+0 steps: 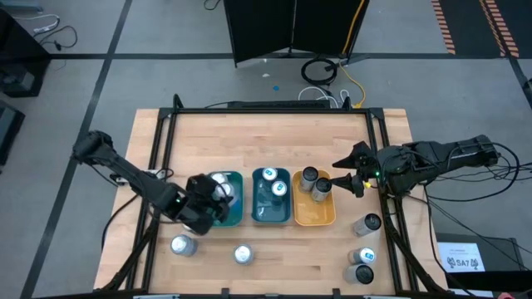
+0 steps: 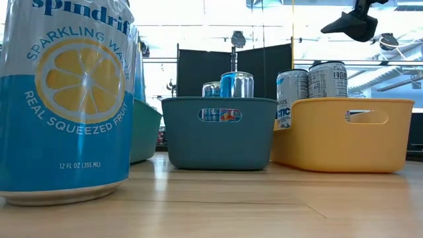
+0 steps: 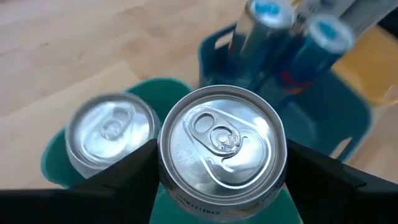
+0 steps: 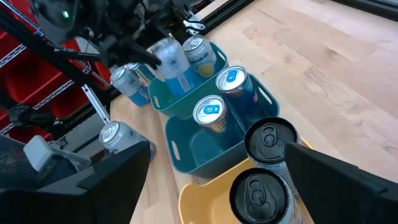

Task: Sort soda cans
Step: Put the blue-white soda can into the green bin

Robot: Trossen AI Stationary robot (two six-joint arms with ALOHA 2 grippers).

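Fingers of the left gripper (image 3: 221, 186) release a silver-topped can (image 3: 222, 146) over the green tray (image 1: 235, 214); right gripper (image 1: 347, 174) hangs spread, empty. Six cans look binned — roughly six wait on the table (image 1: 274, 257).

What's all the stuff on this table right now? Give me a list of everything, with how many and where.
Trays: three in a row mid-table: green tray, teal tray, yellow tray.
Cans in the green tray: two, plain silver tops; one stands in it, the other sits between the left gripper's fingers above it.
Cans in the teal tray: two, blue-marked tops.
Cans in the yellow tray: two, dark grey tops.
Loose cans, left front of table: three, silver.
Loose cans, right front: three.
Table: one, pale wood.
Left gripper: dark, over the green tray, opening around a can.
Right gripper: dark, open, by the yellow tray.
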